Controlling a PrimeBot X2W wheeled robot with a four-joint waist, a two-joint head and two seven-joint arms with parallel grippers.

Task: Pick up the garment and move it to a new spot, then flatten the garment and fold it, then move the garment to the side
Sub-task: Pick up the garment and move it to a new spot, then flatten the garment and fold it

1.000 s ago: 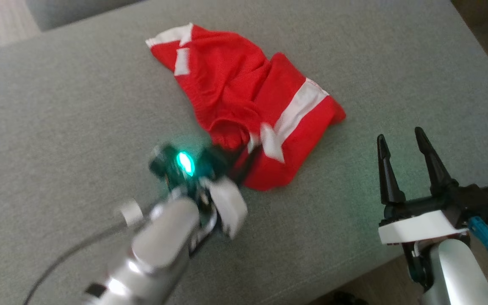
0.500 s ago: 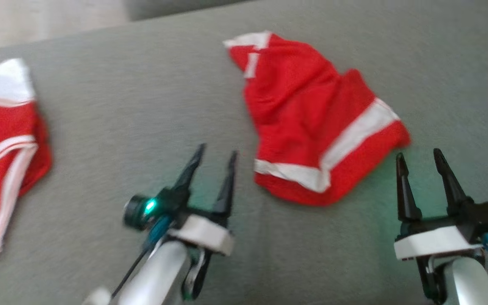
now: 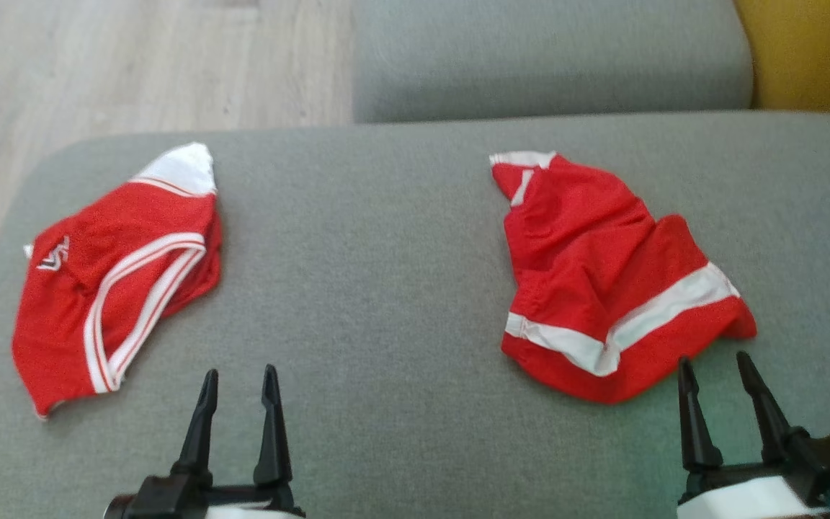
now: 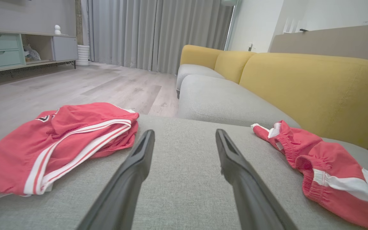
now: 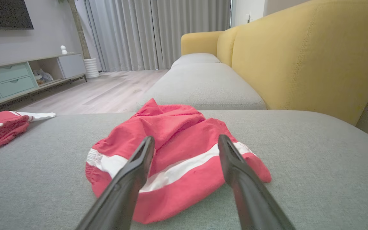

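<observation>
A crumpled red garment (image 3: 602, 288) with white bands lies loose on the right of the grey cushion (image 3: 386, 288). It also shows in the left wrist view (image 4: 324, 166) and the right wrist view (image 5: 171, 127). My right gripper (image 3: 717, 360) is open just short of the garment's near edge, its fingers (image 5: 129, 172) framing the cloth without touching it. My left gripper (image 3: 236, 375) stands open over bare cushion, nothing between its fingers (image 4: 133, 166). A second red garment (image 3: 116, 281) with white stripes lies at the cushion's left end, and appears too in the left wrist view (image 4: 59, 140).
Beyond the cushion sits another grey seat (image 3: 545, 58), with a yellow sofa back (image 3: 818, 50) on the right. Wood floor (image 3: 134, 65) lies past the cushion's left and far edges. A low cabinet (image 4: 11, 51) and curtains stand far off.
My left gripper has let go of the right garment's near edge, opened, and drawn back to the lower left. The head camera has shifted, bringing the second garment into view. The right gripper stays open.
</observation>
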